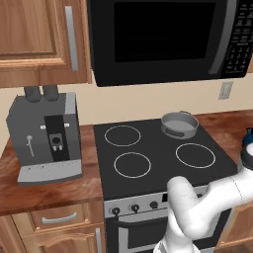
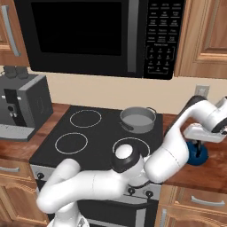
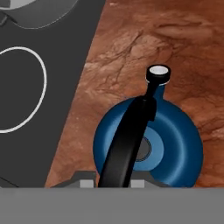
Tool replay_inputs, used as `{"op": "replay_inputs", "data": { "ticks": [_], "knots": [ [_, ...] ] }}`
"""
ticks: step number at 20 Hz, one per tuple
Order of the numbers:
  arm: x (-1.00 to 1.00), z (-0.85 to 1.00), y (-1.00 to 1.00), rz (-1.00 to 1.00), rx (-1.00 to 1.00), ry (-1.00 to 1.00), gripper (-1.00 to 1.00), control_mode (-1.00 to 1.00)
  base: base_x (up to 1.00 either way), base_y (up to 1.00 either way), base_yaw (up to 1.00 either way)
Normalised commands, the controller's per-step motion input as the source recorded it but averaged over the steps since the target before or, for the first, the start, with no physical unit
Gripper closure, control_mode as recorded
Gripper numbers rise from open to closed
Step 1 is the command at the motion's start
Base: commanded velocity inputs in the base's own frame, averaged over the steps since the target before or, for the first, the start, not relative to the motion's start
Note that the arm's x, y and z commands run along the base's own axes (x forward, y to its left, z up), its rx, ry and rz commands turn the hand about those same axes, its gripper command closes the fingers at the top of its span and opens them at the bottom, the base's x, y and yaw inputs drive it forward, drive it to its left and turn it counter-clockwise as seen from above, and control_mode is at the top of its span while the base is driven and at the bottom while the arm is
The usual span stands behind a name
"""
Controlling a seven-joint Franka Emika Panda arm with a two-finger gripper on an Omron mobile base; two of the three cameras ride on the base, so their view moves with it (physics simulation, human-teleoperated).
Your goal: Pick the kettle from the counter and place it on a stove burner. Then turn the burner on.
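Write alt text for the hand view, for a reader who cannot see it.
Seen from above, a round dark-blue kettle with a black arched handle sits on the reddish-brown counter, directly below the hand. To the left lies the black cooktop with a white burner ring, and a grey pot shows at the top corner.

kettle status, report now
Gripper closed around black arched handle of small dark-blue kettle. Kettle sitting on reddish-brown counter. Grey metal pot occupies back burner.
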Motion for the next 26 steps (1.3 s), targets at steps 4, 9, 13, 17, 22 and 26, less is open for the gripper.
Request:
{"op": "replay_inputs", "data": {
  "ticks": [4,9,13,17,22,26],
  "knots": [
    [-0.47,0.07,0.0,0.0,0.02,-0.5,1.0,-1.0,0.0,0.0,0.0],
    [-0.25,0.15,0.0,0.0,0.04,-0.3,1.0,-1.0,0.0,0.0,0.0],
    [-0.02,0.04,0.01,0.0,0.01,-0.03,1.0,-1.0,0.0,0.0,0.0],
    [-0.09,0.25,0.5,0.11,0.01,-0.03,1.0,-1.0,0.0,0.0,0.0],
    [-0.19,0.05,0.97,0.18,0.0,0.0,1.0,-1.0,0.0,0.0,0.0],
    [-0.23,0.07,1.0,0.16,0.01,0.0,1.0,-1.0,0.0,0.0,0.0]
  ]
}}
